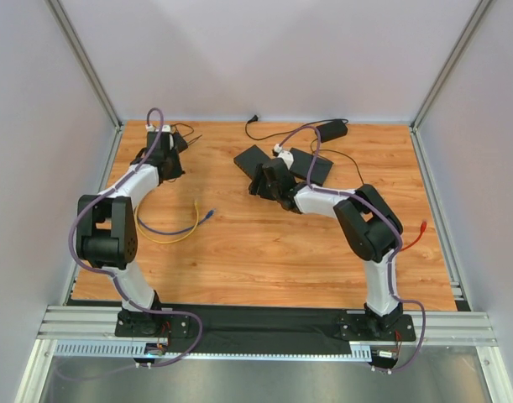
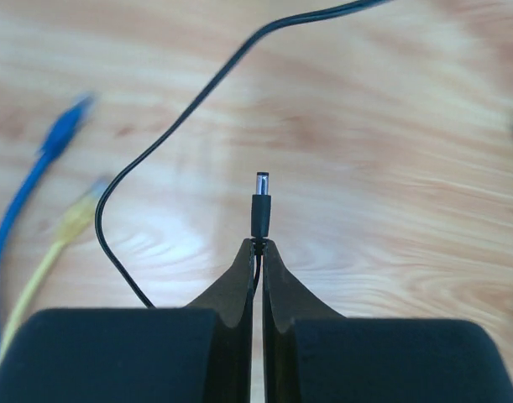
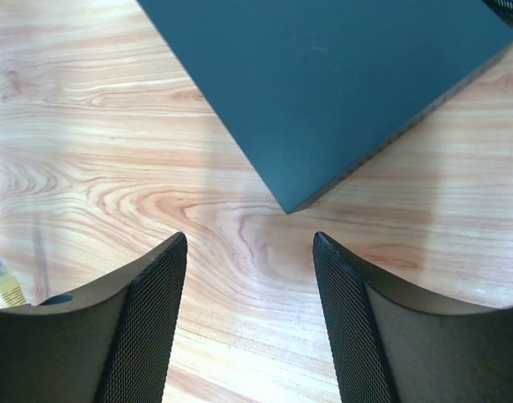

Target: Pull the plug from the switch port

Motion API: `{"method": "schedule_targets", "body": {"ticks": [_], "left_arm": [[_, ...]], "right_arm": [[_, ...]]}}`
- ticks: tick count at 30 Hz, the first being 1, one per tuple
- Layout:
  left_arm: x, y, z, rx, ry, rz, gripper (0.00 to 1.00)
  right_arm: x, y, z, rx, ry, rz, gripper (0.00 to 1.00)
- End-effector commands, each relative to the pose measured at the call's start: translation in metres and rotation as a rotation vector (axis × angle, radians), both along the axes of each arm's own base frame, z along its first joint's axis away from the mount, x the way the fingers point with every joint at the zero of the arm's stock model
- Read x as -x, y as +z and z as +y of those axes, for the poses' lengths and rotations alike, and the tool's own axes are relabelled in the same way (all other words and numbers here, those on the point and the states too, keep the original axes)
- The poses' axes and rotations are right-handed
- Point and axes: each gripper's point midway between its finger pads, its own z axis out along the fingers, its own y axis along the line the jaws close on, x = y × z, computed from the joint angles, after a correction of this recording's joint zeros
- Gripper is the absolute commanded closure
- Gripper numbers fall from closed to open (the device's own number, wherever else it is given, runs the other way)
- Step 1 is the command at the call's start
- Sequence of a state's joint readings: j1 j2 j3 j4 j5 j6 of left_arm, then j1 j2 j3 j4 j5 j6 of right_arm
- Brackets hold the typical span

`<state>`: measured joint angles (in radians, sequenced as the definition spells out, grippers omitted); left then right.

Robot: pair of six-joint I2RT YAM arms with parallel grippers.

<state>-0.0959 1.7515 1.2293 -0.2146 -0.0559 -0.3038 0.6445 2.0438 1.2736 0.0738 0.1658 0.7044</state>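
Bench (image 1: 264, 252): a light wood-grain board on which everything is set.
Loose leads: a blue network cable (image 1: 176, 228) and a yellow network cable (image 1: 159, 238) are laid in a curve near the left arm.
Right pincer (image 3: 249, 243): spread wide with nothing gripped, held over the bench just short of a corner of the dark flat rectangular box (image 3: 340, 75).
Left pincer (image 2: 258, 245): pressed together on the base of the black barrel plug with metal tip (image 2: 261, 201).
Plug: its bare tip is seen past the fingertips, at the far left, well apart from the box.
Thin black cord (image 2: 172, 126): looped across the bench beyond the plug.
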Motion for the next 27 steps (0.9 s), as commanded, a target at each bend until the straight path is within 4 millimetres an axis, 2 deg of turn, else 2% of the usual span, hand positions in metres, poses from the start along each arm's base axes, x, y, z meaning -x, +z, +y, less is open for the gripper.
{"method": "schedule_targets", "body": {"ticks": [1, 4, 7, 8, 11, 12, 13, 14, 15, 16, 18, 19, 20, 21, 22, 23, 24, 25, 26, 27], "left_arm": [[0.022, -0.024, 0.039, -0.033, 0.179, 0.111, 1.0], [0.028, -0.031, 0.047, -0.036, 0.223, 0.118, 1.0], [0.027, -0.028, 0.048, -0.033, 0.222, 0.086, 0.81], [0.024, -0.026, 0.046, -0.019, 0.217, 0.073, 0.67], [0.016, -0.019, 0.041, 0.021, 0.2, 0.062, 0.52], [0.015, -0.012, 0.04, 0.025, 0.2, 0.04, 0.43], [0.01, -0.003, 0.039, 0.037, 0.195, -0.004, 0.33], [0.01, 0.002, 0.037, 0.045, 0.187, -0.024, 0.3], [0.008, 0.022, 0.033, 0.06, 0.165, -0.08, 0.3], [0.004, 0.033, 0.023, 0.077, 0.122, -0.119, 0.3], [-0.015, 0.067, -0.01, 0.145, -0.038, -0.231, 0.29], [-0.024, 0.077, -0.027, 0.182, -0.109, -0.251, 0.29], [-0.035, 0.112, -0.062, 0.271, -0.268, -0.31, 0.29], [-0.045, 0.096, -0.081, 0.319, -0.347, -0.271, 0.3], [-0.053, 0.098, -0.098, 0.354, -0.414, -0.269, 0.29], [-0.062, 0.126, -0.125, 0.394, -0.524, -0.309, 0.3], [-0.077, 0.092, -0.135, 0.403, -0.542, -0.245, 0.29], [-0.086, 0.087, -0.144, 0.404, -0.559, -0.232, 0.28], [-0.101, 0.102, -0.151, 0.398, -0.579, -0.263, 0.28], [-0.111, 0.072, -0.161, 0.407, -0.585, -0.22, 0.27]], "right_arm": [[-0.012, 0.042, 0.002, -0.029, 0.036, -0.118, 0.36], [-0.015, 0.042, -0.008, -0.028, 0.016, -0.117, 0.36], [-0.02, 0.043, -0.021, -0.033, -0.01, -0.116, 0.36], [-0.022, 0.044, -0.027, -0.032, -0.021, -0.118, 0.36], [-0.025, 0.042, -0.036, -0.029, -0.022, -0.106, 0.36], [-0.029, 0.045, -0.037, -0.029, -0.017, -0.106, 0.35], [-0.026, 0.038, -0.037, -0.019, -0.001, -0.068, 0.35], [-0.03, 0.039, -0.042, -0.015, -0.007, -0.059, 0.34], [-0.03, 0.039, -0.042, -0.012, -0.007, -0.052, 0.34], [-0.03, 0.04, -0.043, -0.018, -0.003, -0.05, 0.33], [-0.033, 0.046, -0.048, -0.048, -0.008, -0.055, 0.31], [-0.028, 0.043, -0.046, -0.083, 0.002, -0.034, 0.3], [-0.031, 0.047, -0.046, -0.125, 0.011, -0.043, 0.26], [-0.032, 0.047, -0.045, -0.144, 0.009, -0.04, 0.24], [-0.031, 0.046, -0.043, -0.176, 0.018, -0.019, 0.22], [-0.035, 0.044, -0.043, -0.196, 0.022, -0.016, 0.2], [-0.036, 0.043, -0.04, -0.213, 0.031, -0.009, 0.15], [-0.036, 0.042, -0.038, -0.23, 0.036, -0.001, 0.14], [-0.038, 0.04, -0.038, -0.242, 0.025, 0.006, 0.14], [-0.039, 0.04, -0.038, -0.246, 0.023, 0.007, 0.14]]}}
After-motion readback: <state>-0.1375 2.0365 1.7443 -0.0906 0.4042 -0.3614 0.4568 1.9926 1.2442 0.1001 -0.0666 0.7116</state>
